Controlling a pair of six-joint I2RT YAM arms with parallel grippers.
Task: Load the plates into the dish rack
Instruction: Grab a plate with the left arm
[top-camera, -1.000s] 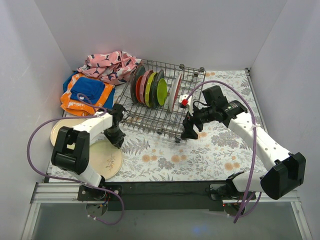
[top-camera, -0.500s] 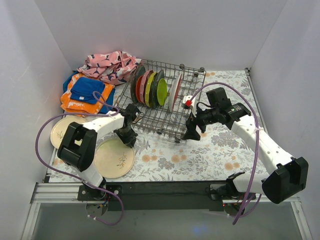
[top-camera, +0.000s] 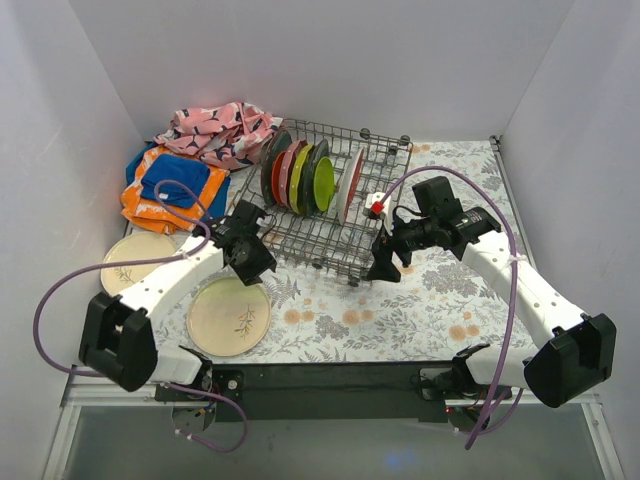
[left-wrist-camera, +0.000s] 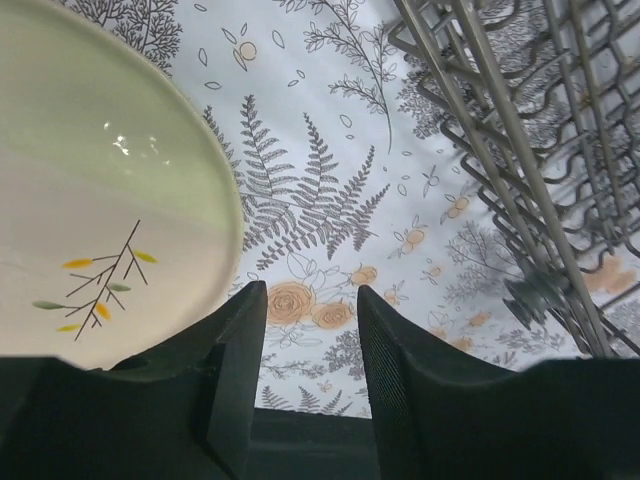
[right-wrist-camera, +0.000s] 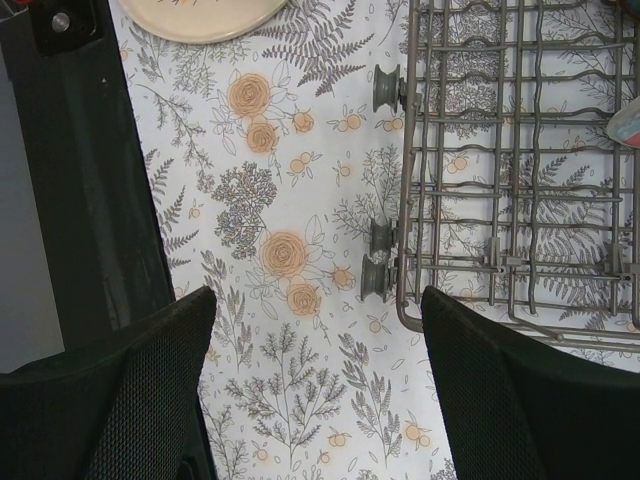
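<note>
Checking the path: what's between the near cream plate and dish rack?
Only bare floral tablecloth, from cream plate to dish rack, shown in the left wrist view.

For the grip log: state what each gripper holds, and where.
Nothing is held. The left gripper stands open beside the cream plate; the right gripper is open and empty.

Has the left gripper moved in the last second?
Yes. The left gripper shifted right, ending closer to the dish rack's near-left side.
</note>
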